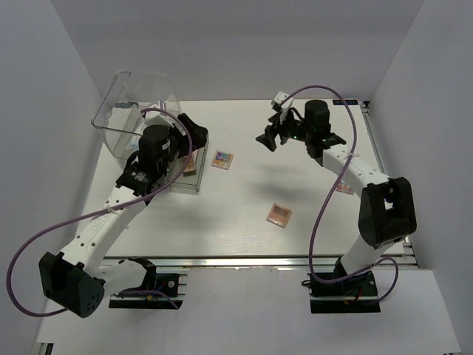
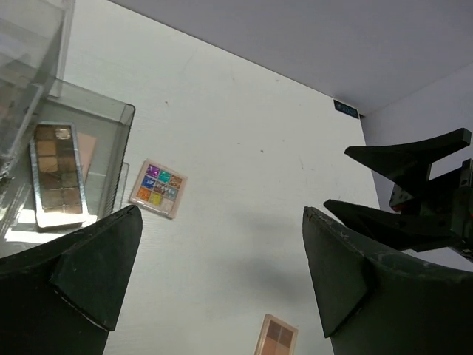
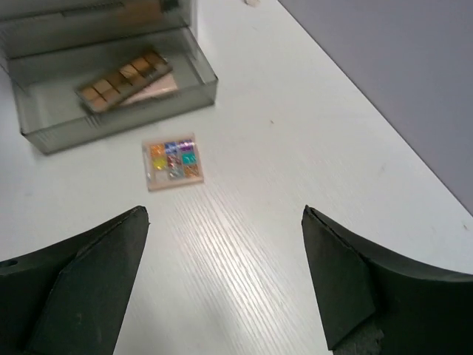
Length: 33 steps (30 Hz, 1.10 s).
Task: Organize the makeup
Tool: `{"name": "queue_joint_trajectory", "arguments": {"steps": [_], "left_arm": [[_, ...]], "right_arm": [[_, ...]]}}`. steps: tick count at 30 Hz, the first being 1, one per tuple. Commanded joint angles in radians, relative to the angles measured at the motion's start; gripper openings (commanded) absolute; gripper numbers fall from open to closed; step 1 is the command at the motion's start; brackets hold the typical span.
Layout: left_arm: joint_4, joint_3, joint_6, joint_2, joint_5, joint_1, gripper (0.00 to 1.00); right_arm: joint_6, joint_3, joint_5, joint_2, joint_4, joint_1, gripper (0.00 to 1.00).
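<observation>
Over the white table [image 1: 244, 192] we hold both arms raised, and neither one has hold of anything. Our left gripper [image 2: 220, 222] hangs above the shallow smoky tray [image 2: 122, 159] at the left of the table, its fingers [image 2: 96, 270] spread wide with tabletop and part of the peach compact showing between them. Our right gripper [image 3: 223, 218] hovers over the far middle of the table, its jaws just as wide apart and empty. Inside the tray we see a long eyeshadow palette [image 2: 55, 174] of brown shades lying flat, with a flat peach piece [image 2: 87, 151] beside it and partly beneath it. Just outside the tray, on the table, lies a square palette [image 2: 157, 188] of bright mixed colours, near the tray wall but not touching it. Farther toward us, well apart from both, a peach compact [image 1: 279, 215] rests face up on open tabletop. Behind the tray, at the far left corner, stands the large clear bin [image 1: 137, 103]. From the left wrist we can also see the right gripper's dark fingers at the right edge, apart from everything on the table.
</observation>
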Motion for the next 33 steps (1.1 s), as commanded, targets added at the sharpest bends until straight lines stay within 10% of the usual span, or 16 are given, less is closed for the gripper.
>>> {"name": "queue_joint_trajectory", "arguments": {"steps": [1, 12, 33], "left_arm": [[0.064, 0.004, -0.001, 0.031, 0.082, -0.002, 0.98], [0.024, 0.108, 0.069, 0.261, 0.201, -0.002, 0.94], [-0.32, 0.628, 0.351, 0.915, -0.017, -0.082, 0.96]], "right_arm": [[-0.145, -0.006, 0.045, -0.027, -0.076, -0.042, 0.89], [0.091, -0.172, -0.023, -0.205, -0.28, -0.197, 0.68], [0.126, -0.256, 0.006, -0.259, -0.321, -0.238, 0.76]]}}
